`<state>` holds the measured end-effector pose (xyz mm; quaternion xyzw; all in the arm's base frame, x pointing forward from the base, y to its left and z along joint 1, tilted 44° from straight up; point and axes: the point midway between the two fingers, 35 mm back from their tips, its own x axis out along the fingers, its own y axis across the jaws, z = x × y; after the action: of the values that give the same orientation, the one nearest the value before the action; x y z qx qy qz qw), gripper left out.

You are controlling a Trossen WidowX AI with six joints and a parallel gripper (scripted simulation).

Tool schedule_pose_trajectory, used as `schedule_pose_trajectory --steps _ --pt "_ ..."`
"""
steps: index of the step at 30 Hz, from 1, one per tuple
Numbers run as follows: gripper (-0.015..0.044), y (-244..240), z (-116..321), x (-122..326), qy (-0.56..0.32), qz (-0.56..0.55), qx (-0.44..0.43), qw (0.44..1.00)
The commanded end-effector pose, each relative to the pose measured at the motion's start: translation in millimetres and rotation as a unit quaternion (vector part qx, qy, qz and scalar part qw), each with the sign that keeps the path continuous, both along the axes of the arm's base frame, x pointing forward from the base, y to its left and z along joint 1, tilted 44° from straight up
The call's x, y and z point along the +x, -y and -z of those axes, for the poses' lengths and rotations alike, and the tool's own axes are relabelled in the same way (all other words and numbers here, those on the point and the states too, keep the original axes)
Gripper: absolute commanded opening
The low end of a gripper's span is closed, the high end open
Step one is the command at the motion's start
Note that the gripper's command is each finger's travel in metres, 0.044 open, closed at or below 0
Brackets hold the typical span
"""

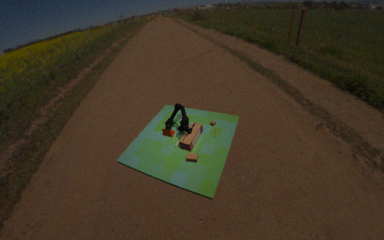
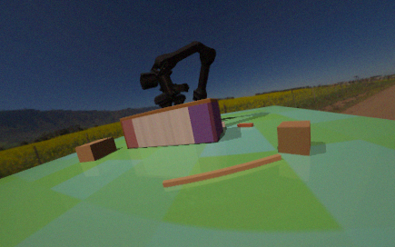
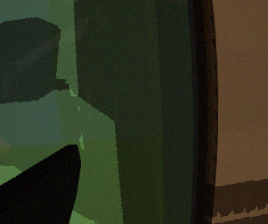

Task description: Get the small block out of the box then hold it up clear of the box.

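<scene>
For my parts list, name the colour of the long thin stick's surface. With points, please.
Orange-brown, the long thin stick (image 1: pixel 214 131) (image 2: pixel 223 171); exterior view shows it best.

"From the top view, where do things lie around our box (image 1: pixel 192 136) (image 2: pixel 160 129) (image 3: pixel 247 95)?"

"We see the arm (image 1: pixel 178 107) (image 2: pixel 207 68) toward ten o'clock, a cube (image 1: pixel 213 123) (image 2: pixel 294 137) near two, a strip (image 1: pixel 214 131) (image 2: pixel 223 172) near three."

"And at six?"

"We have the oblong block (image 1: pixel 192 157) (image 2: pixel 93 151), apart from the box, on the same table (image 1: pixel 151 156) (image 2: pixel 251 204) (image 3: pixel 97 170)."

Below the gripper (image 1: pixel 190 131) (image 2: pixel 171 101) lay a green-patched table top (image 1: pixel 155 165) (image 2: pixel 251 200). The long box (image 1: pixel 192 137) (image 2: pixel 162 129) stood on it just beside the gripper; two brown blocks and a thin strip (image 1: pixel 214 131) (image 2: pixel 223 171) lay farther from it.
</scene>
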<state>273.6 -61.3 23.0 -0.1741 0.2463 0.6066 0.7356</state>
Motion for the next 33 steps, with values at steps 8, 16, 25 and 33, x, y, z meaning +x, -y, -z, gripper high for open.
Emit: schedule_pose_trajectory --steps 8,16,25,33 --pt "0.0400 -7.4 -6.1 1.5 0.002 -0.003 -0.001 1.000" --pt "0.0400 -13.1 -11.6 3.0 0.002 -0.003 -0.001 1.000" --pt "0.0400 -19.5 -17.8 4.6 0.002 -0.003 -0.001 1.000" --pt "0.0400 -12.8 -11.4 3.8 0.002 -0.003 -0.001 1.000"
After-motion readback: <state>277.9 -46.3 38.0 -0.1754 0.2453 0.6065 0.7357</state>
